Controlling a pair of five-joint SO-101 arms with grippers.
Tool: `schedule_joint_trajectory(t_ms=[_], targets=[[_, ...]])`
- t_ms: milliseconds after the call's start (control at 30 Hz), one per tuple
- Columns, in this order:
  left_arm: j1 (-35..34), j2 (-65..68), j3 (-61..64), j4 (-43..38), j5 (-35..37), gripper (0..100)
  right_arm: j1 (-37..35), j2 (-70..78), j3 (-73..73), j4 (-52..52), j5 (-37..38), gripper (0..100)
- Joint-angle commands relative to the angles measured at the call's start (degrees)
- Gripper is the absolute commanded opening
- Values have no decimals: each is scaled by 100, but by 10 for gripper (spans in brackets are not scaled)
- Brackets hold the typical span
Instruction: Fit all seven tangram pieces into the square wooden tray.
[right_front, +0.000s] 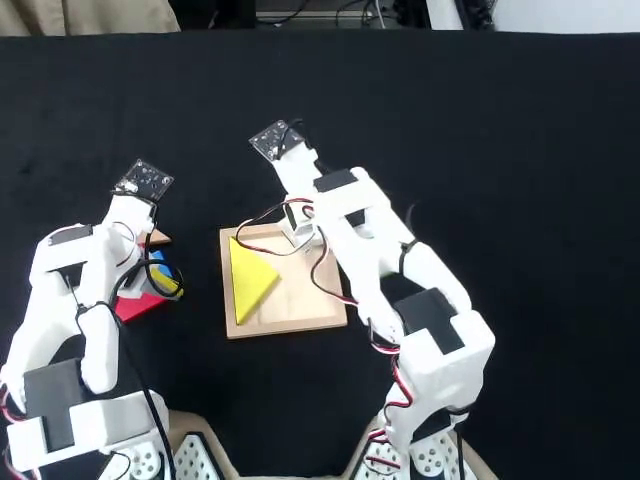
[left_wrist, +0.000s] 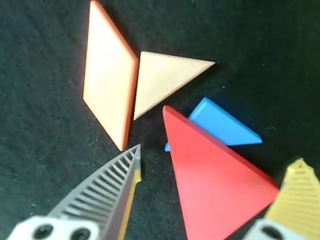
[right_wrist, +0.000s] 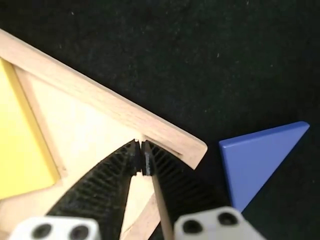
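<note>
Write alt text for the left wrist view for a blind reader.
The open left gripper straddles a red triangle on black cloth. A blue triangle lies partly under it; beyond sit an orange parallelogram and a tan triangle.

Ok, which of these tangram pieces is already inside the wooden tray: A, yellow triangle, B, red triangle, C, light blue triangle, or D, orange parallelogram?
A: the yellow triangle lies inside the wooden tray, while the red triangle, orange parallelogram and light blue triangle lie on the black cloth.
</note>
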Motion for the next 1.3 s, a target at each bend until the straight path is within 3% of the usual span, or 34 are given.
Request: schedule_joint_trajectory(t_ms=[0, 200, 467, 700, 1100, 1267], targets=[[136, -18, -22, -35, -35, 370, 114, -22, -31, -79, 44, 11], [136, -18, -4, -18, -26, 352, 114, -22, -31, -79, 44, 11], [127, -79, -75, 624, -18, 351, 114, -22, -31, -79, 44, 11], [-4, -26, -391, 923, 580, 432, 114, -22, -31, -70, 44, 11], [-4, -9, -101, 651, -325, 426, 114, -22, -31, -62, 44, 11], [22, -9, -101, 642, -651, 369, 114, -22, -31, -62, 44, 11]])
